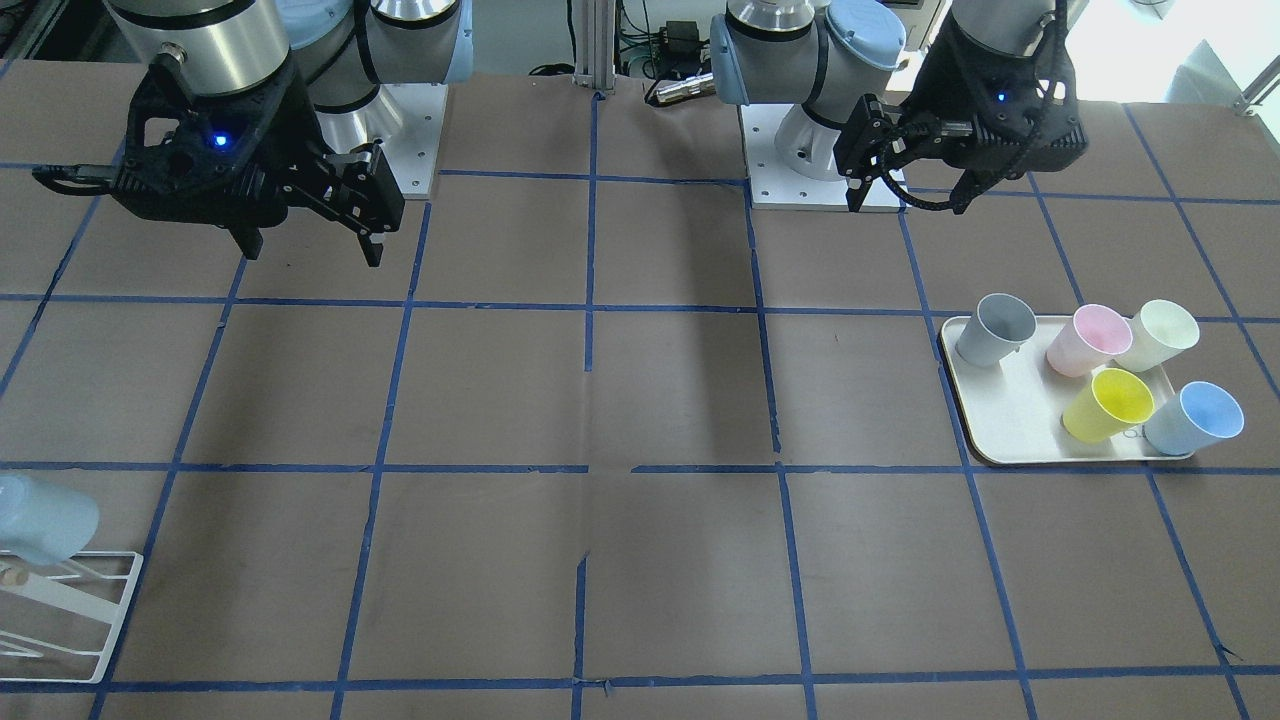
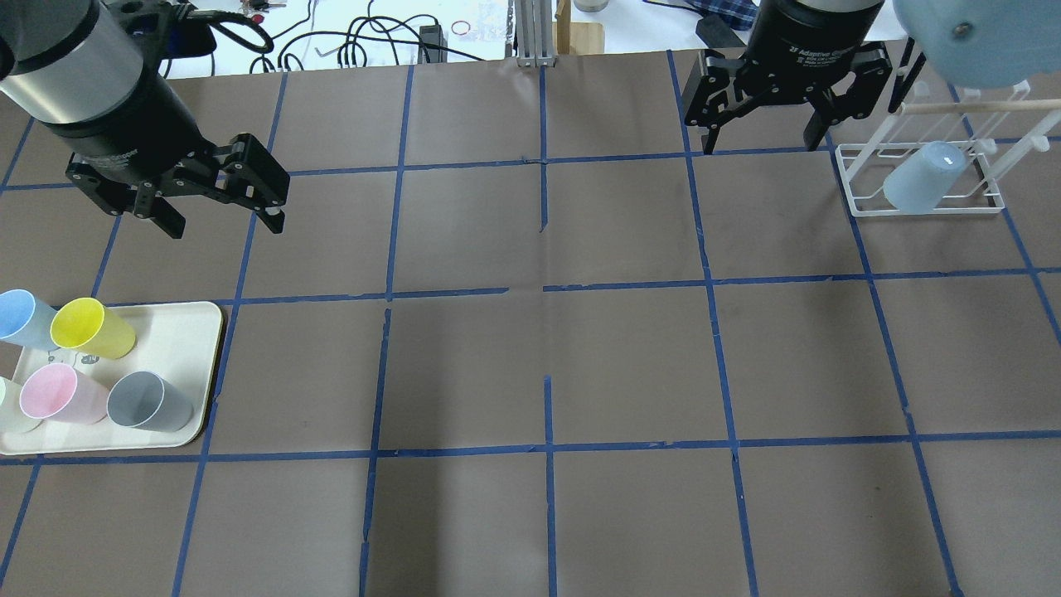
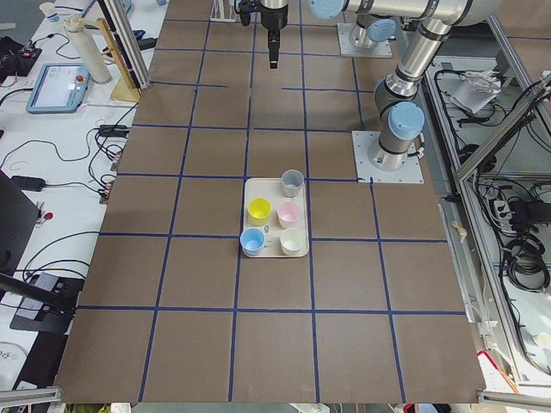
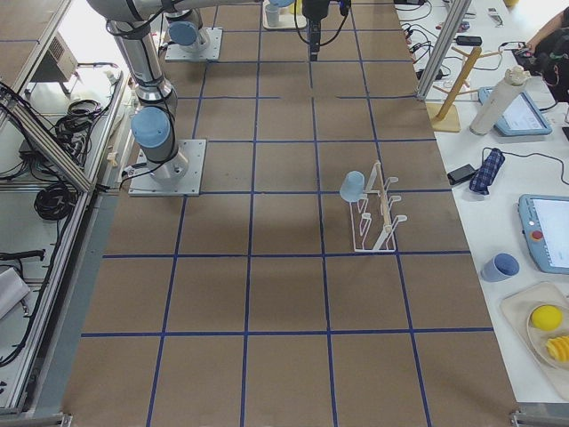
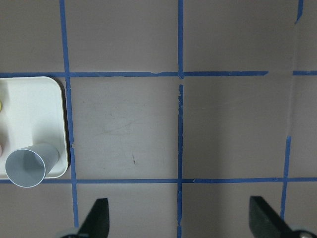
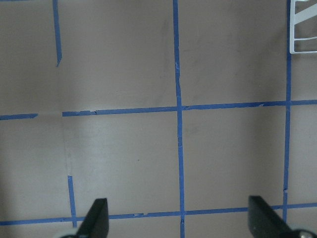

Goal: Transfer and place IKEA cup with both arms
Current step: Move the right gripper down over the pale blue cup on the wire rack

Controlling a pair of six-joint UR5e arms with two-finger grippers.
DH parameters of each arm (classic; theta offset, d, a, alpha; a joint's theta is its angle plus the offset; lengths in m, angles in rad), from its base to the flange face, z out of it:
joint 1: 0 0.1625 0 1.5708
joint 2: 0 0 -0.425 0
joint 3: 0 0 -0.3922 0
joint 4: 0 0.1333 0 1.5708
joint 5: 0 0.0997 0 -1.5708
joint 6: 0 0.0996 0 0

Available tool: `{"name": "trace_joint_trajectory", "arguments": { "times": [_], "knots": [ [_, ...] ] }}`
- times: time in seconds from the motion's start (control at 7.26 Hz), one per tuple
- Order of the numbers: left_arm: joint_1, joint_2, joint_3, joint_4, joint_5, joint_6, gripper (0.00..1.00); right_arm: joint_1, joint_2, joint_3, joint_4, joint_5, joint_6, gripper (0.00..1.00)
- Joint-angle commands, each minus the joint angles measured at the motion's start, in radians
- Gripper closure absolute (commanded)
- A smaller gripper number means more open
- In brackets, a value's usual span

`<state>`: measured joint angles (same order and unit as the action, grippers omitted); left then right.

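- The pale blue cup (image 2: 924, 176) is hanging upside down and tilted on a peg of the white wire rack (image 4: 378, 218), over on the robot's right side of the table (image 2: 630, 356).
- The right claw (image 2: 756, 137) is hovering above the table just beside that rack, with its fingers spread wide and gripping nothing.
- The left claw (image 2: 224, 217) is hanging over the table near the tray (image 2: 182, 332), also spread apart and carrying nothing.
- A near-identical blue twin (image 2: 16, 315) is standing upright at the tray corner farthest from the robot, just beside a yellow cup (image 2: 91, 327).
- A pink cup (image 2: 58, 394), a grey cup (image 2: 149, 402) and an off-white cup (image 1: 1158, 335) are sharing the tray with them, all upright.
- The two claws are sitting well apart from each other.
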<state>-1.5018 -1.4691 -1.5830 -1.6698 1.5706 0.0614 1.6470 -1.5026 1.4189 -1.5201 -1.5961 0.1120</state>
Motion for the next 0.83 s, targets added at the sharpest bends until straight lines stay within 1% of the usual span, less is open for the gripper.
{"name": "trace_joint_trajectory", "arguments": {
  "times": [0.0, 0.28, 0.55, 0.69],
  "knots": [
    [0.0, 0.003, -0.002, -0.005, 0.0, 0.0, 0.0, -0.003, 0.001, 0.002, 0.0, -0.001, 0.0, 0.0],
    [0.003, 0.003, 0.0, -0.002, -0.001, 0.0, 0.0, -0.035, 0.002, 0.0, -0.008, 0.008, -0.003, 0.0],
    [0.002, -0.005, 0.0, 0.001, -0.006, -0.003, 0.0, -0.132, 0.001, 0.0, -0.009, -0.001, -0.011, 0.0],
    [0.003, 0.0, 0.0, 0.001, -0.006, -0.002, 0.0, -0.204, 0.004, 0.011, -0.009, 0.005, -0.035, 0.0]
  ]
}}
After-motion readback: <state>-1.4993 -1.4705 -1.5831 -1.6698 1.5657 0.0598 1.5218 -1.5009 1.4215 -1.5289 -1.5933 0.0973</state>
